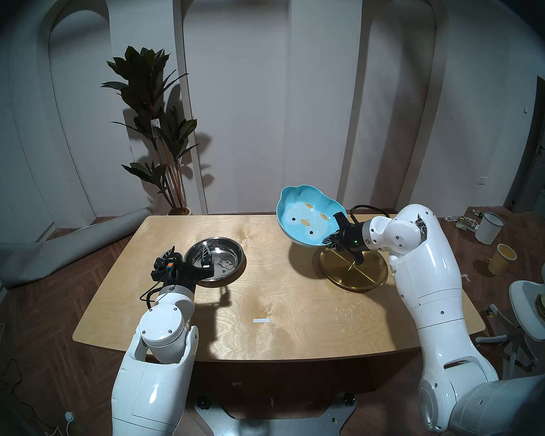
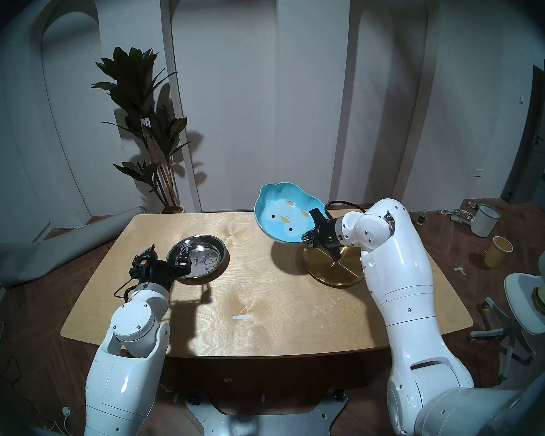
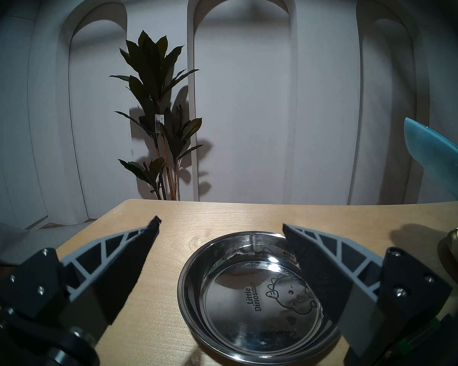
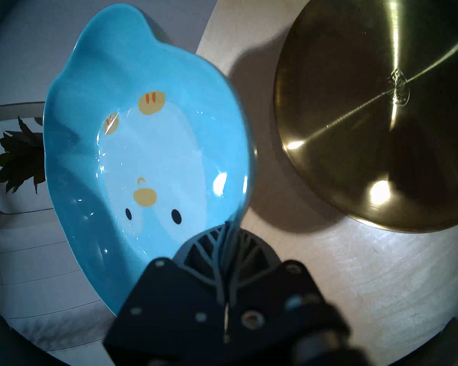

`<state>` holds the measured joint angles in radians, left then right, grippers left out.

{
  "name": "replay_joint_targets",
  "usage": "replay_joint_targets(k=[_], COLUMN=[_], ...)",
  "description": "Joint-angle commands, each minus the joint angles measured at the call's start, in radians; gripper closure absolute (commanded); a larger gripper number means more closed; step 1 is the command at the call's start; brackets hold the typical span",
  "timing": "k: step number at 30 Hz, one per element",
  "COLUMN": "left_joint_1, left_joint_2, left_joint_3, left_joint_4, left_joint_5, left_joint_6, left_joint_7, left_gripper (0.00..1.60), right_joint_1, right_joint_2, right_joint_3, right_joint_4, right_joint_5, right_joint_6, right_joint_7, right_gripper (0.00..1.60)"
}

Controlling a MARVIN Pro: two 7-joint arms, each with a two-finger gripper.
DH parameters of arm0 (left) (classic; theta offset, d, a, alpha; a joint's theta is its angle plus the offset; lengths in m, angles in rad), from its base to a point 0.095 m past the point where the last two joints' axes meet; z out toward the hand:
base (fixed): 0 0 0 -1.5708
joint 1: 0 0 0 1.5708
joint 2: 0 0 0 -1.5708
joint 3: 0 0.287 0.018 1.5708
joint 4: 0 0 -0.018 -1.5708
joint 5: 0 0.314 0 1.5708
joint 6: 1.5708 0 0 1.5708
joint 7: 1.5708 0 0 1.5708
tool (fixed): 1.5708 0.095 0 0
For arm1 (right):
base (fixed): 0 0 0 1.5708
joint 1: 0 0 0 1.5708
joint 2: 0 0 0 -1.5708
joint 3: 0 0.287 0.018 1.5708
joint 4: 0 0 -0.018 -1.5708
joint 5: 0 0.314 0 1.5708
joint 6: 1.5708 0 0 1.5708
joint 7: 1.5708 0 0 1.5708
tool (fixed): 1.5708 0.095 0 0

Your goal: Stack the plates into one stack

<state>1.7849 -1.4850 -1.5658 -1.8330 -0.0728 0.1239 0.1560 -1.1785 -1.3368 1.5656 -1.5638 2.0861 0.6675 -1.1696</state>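
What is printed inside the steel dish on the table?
The steel dish bears a cartoon dinosaur outline and "Little Dinosaur"; clearest in left wrist view.

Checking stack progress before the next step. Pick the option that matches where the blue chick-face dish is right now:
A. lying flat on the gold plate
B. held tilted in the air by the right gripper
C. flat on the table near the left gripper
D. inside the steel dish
B: the right gripper is clamped on the rim of the blue chick-face dish, which hangs tilted above the table, not yet on the gold plate.
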Motion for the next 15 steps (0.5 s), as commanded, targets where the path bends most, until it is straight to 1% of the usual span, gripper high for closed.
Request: replay_joint_targets(k=[1, 2, 3, 4, 5, 6, 10, 11, 13, 15], left_joint_1=[-0.013, -0.013, -0.013, -0.013, -0.013, -0.013, -0.013, -0.013, -0.013, -0.013], left_joint_2=[0.001, 0.001, 0.001, 0.001, 0.002, 0.002, 0.003, 0.004, 0.004, 0.005], left_joint_3=[0.000, 0.000, 0.000, 0.001, 0.001, 0.001, 0.002, 0.002, 0.002, 0.003], left_joint_4=[-0.017, -0.017, -0.017, -0.017, -0.017, -0.017, -0.017, -0.017, -0.017, -0.018], left_joint_5=[0.000, 0.000, 0.000, -0.001, -0.001, -0.001, -0.002, -0.002, -0.003, -0.004], left_joint_6=[-0.006, -0.006, -0.006, -0.006, -0.006, -0.006, -0.006, -0.006, -0.006, -0.006], left_joint_7=[0.000, 0.000, 0.000, 0.001, 0.001, 0.001, 0.002, 0.003, 0.003, 0.004], left_gripper=[0.00, 0.00, 0.00, 0.00, 0.00, 0.00, 0.00, 0.00, 0.00, 0.00], right_joint_1=[-0.070, -0.076, -0.076, -0.107, -0.123, -0.127, -0.172, -0.177, -0.213, -0.244], right_joint_2=[0.068, 0.077, 0.077, 0.092, 0.103, 0.113, 0.155, 0.162, 0.179, 0.194], right_joint_3=[0.030, 0.030, 0.030, 0.042, 0.045, 0.048, 0.075, 0.079, 0.093, 0.106], right_joint_4=[-0.131, -0.117, -0.117, -0.150, -0.177, -0.170, -0.234, -0.228, -0.261, -0.274], right_joint_5=[0.056, 0.054, 0.054, 0.074, 0.077, 0.088, 0.117, 0.126, 0.150, 0.169], right_joint_6=[-0.011, -0.014, -0.014, -0.020, -0.024, -0.020, -0.035, -0.036, -0.048, -0.062], right_joint_7=[-0.117, -0.097, -0.097, -0.108, -0.125, -0.110, -0.135, -0.123, -0.139, -0.135], right_gripper=[1.60, 1.60, 1.60, 1.60, 1.60, 1.60, 1.60, 1.60, 1.60, 1.60])
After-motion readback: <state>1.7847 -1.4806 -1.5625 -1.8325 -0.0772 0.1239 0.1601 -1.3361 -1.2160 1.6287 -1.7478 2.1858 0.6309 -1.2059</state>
